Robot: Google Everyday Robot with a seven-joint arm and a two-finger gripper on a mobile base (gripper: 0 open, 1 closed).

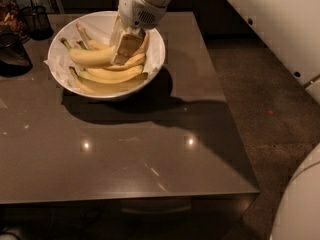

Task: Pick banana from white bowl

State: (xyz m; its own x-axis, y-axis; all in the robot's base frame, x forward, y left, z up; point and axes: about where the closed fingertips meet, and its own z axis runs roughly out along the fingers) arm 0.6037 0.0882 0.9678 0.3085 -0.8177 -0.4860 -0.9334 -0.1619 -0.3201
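Note:
The white bowl point(156, 59) stands on the dark table at the back left, lined with crumpled white paper. Several yellow bananas lie in it. My gripper point(125, 50) reaches down into the bowl from above, on its right half. Its fingers are closed around the right end of the top banana point(90, 57), whose greenish stem points left toward the rim. Two other bananas point(107, 76) lie beneath it along the bowl's front side.
Dark wire-mesh cups point(37, 19) and another dark holder point(12, 54) stand at the table's far left. The table's point(150, 164) right edge drops to a carpeted floor. My white arm and body fill the upper and lower right corners.

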